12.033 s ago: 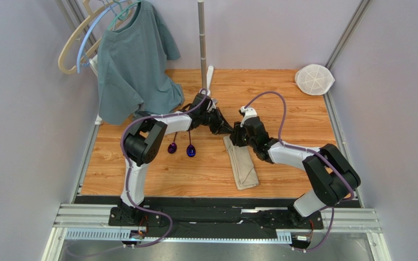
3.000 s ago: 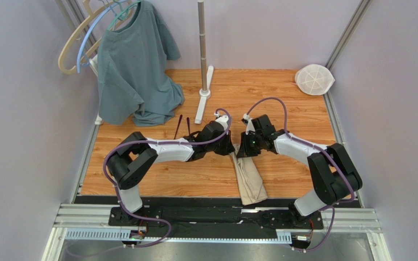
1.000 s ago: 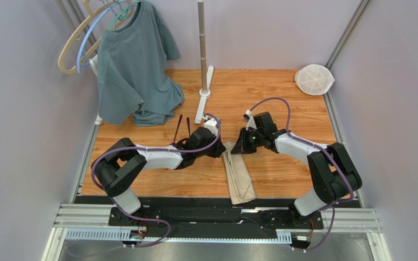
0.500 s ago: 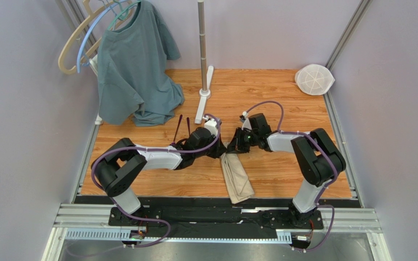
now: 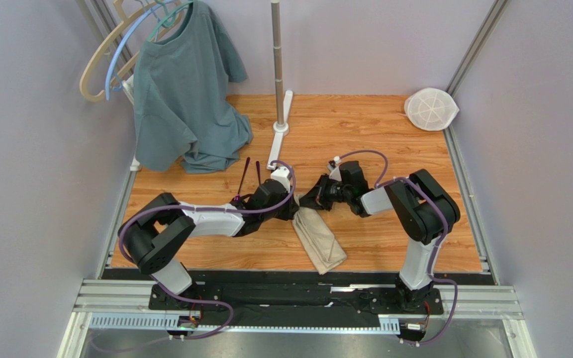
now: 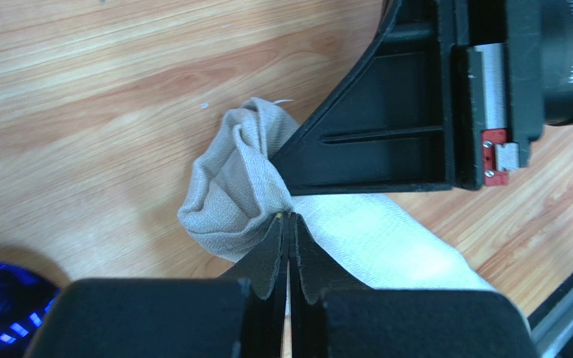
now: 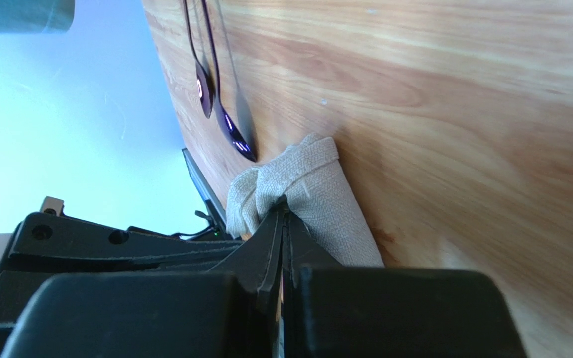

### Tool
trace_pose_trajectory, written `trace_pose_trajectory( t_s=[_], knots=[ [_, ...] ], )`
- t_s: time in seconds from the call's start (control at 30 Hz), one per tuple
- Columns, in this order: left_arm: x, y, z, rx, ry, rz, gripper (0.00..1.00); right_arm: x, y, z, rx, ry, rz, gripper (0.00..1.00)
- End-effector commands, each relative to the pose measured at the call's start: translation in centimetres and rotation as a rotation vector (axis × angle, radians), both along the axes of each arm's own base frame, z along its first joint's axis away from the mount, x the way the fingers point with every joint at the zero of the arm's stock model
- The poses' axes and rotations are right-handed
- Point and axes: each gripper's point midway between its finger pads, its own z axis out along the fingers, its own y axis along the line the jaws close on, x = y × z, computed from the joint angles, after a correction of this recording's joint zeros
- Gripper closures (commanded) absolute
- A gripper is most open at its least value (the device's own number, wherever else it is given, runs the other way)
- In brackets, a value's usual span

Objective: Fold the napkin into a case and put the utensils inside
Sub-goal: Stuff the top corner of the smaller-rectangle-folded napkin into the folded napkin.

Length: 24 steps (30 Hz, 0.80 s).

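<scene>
**Ana:** What is the room like?

**Ben:** There is a wooden worktop (image 5: 387, 142) with plain grey walls on three sides. A metal rail (image 5: 297, 297) runs along the near edge.

**Ana:** What else is around?

**Ben:** A grey-green T-shirt (image 5: 181, 89) hangs from hangers (image 5: 106, 56) in the far left corner, and its bottom lies on the wood. A metal pole (image 5: 277, 52) stands at the back on a white foot. A white round mesh disc (image 5: 431, 109) sits in the far right corner, well apart from the arms.

**Ana:** Where is the case?

**Ben:** The case (image 5: 319, 239) lies in the middle, near the front, slanting toward the near right. Both arms meet at its far end.

**Ana:** And the two spoons?

**Ben:** The two spoons (image 5: 246, 173) lie just left of the case. From above, the left arm covers their bowls, so only the thin dark handles show.

**Ana:** Can you see the claws from above?

**Ben:** Not well. The arms hide the tips.

**Ana:** And up close?

**Ben:** The left claw (image 6: 288, 220) is pressed together, pinching the bunched end of the case. The right claw (image 7: 283, 209) is pressed together on the same bunch from the other side. The right wrist view also shows the shiny purple bowls (image 7: 236, 134) lying just beside the cloth.
</scene>
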Motion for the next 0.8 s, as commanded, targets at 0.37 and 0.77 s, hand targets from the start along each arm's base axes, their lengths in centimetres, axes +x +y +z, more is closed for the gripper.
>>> trace_pose_trajectory(
  t_s=[0.37, 0.77],
  knots=[
    [1.1, 2.9, 5.1, 0.169, -0.038, 0.066, 0.66, -0.3, 0.1, 1.5, -0.057, -0.112, 0.073, 1.0],
    [1.0, 2.2, 1.2, 0.269, 0.073, 0.046, 0.69, -0.1, 0.8, 1.5, -0.043, -0.108, 0.095, 1.0]
  ],
)
